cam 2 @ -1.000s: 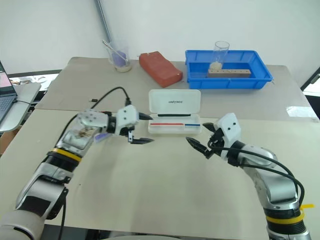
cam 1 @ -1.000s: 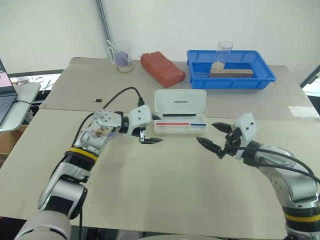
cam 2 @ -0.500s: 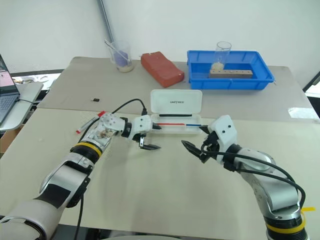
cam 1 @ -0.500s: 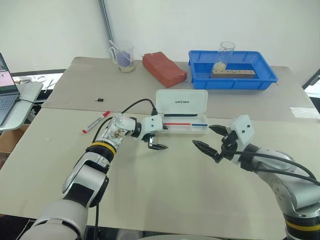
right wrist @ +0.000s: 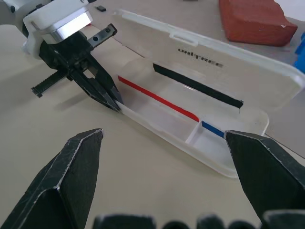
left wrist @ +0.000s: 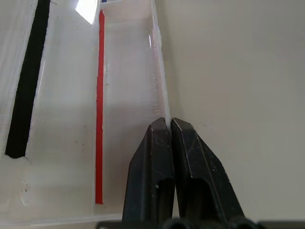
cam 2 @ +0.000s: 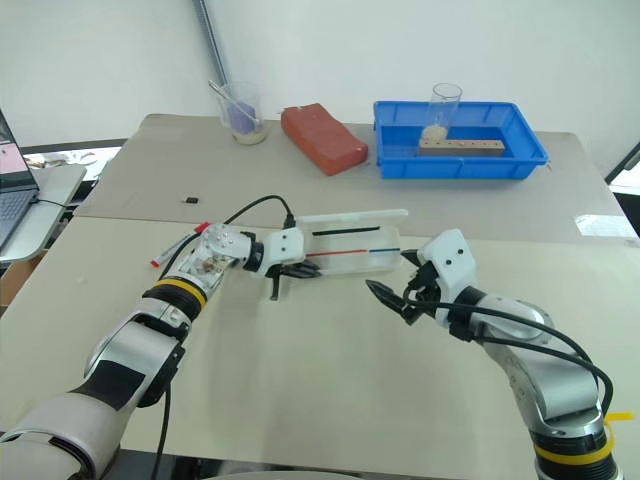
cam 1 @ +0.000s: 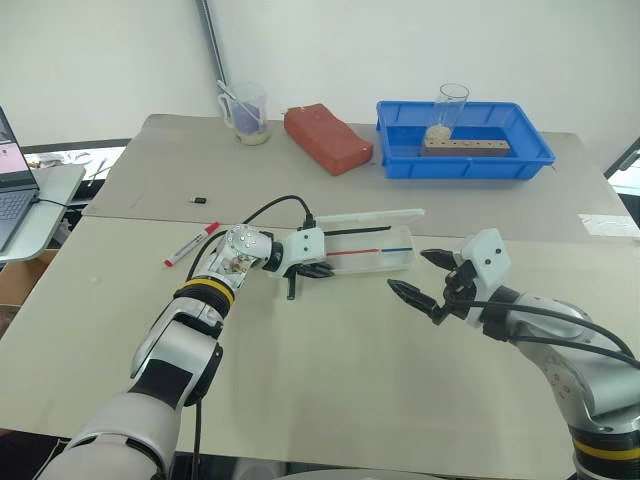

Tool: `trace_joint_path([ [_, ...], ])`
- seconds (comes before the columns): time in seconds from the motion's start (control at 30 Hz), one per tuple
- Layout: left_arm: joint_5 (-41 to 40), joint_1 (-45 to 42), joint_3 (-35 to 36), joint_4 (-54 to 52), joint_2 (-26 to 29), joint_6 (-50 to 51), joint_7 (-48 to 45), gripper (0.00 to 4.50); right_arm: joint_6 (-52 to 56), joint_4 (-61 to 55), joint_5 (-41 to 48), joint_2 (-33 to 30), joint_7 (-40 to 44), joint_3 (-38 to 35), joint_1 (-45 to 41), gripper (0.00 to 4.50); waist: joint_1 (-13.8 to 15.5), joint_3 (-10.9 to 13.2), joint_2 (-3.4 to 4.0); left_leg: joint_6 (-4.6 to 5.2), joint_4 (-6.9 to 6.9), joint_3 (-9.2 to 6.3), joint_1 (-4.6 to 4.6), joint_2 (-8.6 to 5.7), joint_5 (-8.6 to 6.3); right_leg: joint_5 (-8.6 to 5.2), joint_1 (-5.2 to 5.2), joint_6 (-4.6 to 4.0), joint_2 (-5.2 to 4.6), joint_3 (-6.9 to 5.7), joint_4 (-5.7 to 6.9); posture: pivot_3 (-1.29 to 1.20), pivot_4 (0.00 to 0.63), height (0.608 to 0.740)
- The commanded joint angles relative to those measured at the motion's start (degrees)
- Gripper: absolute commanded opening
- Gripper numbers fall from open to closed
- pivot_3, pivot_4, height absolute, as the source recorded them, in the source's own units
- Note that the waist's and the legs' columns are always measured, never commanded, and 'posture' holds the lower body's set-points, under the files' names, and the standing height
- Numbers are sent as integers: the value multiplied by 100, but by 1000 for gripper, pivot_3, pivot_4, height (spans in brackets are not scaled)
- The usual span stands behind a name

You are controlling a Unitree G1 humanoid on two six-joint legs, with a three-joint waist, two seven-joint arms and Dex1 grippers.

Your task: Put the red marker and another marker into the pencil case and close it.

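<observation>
- On the worktop [cam 1: 330, 350], my left gripper [cam 1: 318, 268] has its jaws clenched on the pencil case [cam 1: 375, 252] front wall, I judge; right gripper [cam 1: 428, 277] released
- red marker [cam 1: 192, 243] lies well left, unpicked; next I pull the pencil case nearer

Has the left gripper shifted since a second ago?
Yes. The left gripper has gone rightward to the pencil case's near-left corner and shut on its front wall; before, it hung open short of the case.
</observation>
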Motion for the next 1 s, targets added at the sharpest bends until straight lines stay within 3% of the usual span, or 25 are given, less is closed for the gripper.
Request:
trace_joint_path([
  [0.03,-331,329,229,-1094,316,202,-436,64,-67,-251,214,-225,343,-98,-76,4500,-20,-4,8,0,-2,0,0,1,0,1,-2,-2,2,1,0,0,150,740],
  [0.27,-1004,1751,288,-4088,1041,1681,-1044,64,-96,-202,502,-516,934,-19,-38,4500,-17,-9,16,0,-1,1,4,9,0,2,5,-4,5,3,3,0,150,740],
  [0.43,-1169,2444,353,-5209,1471,2125,-965,64,-194,-136,452,-511,1151,133,63,4500,10,-9,16,1,7,-1,7,10,0,2,11,-5,4,-1,6,0,150,740],
  [0.63,-1077,2838,245,-5606,1719,2038,-874,64,-222,-167,464,-508,1265,161,179,4500,4,-9,16,1,7,0,7,10,0,2,11,-6,2,1,4,0,150,740],
  [0.93,-912,2635,201,-4929,1697,1513,-801,64,-123,-154,545,-605,1493,106,220,4500,9,-9,15,1,7,0,6,10,0,2,7,-6,2,1,4,0,150,740],
  [1.0,-907,2586,196,-4848,1692,1457,-812,0,-95,-172,581,-653,1556,102,226,3915,9,-9,15,1,7,1,6,10,0,2,7,-7,2,2,4,0,150,740],
])
